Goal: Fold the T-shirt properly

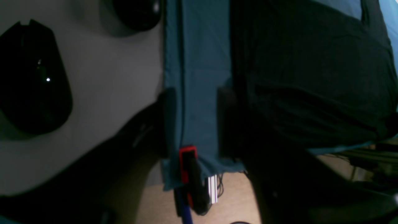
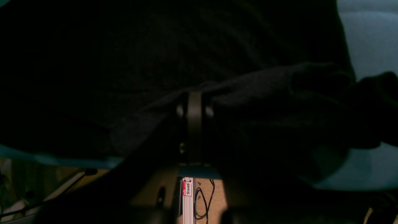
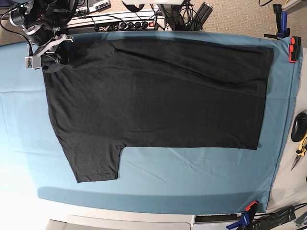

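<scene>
The black T-shirt (image 3: 158, 96) lies on the teal cloth with its far side folded over, plain side up, with one sleeve (image 3: 93, 165) pointing to the near edge. No print shows. My right gripper (image 3: 53, 52) is at the shirt's far left corner, and the fabric bunches there. In the right wrist view the gripper (image 2: 194, 99) is shut on a raised fold of the T-shirt (image 2: 248, 93). My left gripper (image 1: 197, 91) is open and empty over the bare teal strip beside the T-shirt's edge (image 1: 311, 77). It does not show in the base view.
The teal cloth (image 3: 192, 184) covers the table. A red clamp (image 3: 292, 48) (image 1: 187, 155) pins its far right corner, and another clamp (image 3: 247, 213) holds the near edge. A black mouse (image 3: 300, 125) (image 1: 31, 77) and pliers (image 3: 301, 148) lie off the right edge. Cables and a power strip (image 3: 120, 21) run along the back.
</scene>
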You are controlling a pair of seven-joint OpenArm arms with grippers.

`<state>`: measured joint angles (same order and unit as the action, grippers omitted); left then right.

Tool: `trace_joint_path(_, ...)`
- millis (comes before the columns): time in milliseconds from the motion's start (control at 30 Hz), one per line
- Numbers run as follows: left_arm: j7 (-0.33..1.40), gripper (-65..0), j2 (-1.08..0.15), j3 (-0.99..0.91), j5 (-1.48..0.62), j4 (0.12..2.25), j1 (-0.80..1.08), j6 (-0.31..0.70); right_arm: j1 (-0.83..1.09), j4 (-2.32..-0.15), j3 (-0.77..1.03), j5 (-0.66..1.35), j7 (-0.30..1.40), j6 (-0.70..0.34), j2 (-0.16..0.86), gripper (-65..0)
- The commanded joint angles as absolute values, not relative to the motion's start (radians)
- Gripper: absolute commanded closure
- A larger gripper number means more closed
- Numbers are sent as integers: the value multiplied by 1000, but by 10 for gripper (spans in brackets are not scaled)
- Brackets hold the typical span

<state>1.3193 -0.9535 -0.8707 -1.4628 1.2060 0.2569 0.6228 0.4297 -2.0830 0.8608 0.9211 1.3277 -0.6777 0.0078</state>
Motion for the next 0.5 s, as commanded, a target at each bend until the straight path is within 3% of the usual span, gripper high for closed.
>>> trace_joint_path(0,1300,-202,-989,-881,-1484,1218,252,627,432,-2102,866,944,1299,-672,16,0)
trace_joint_path(467,1300,-202,-989,-881,-1484,1218,252,627,412,-2148,866,921,1267,-656,10,0)
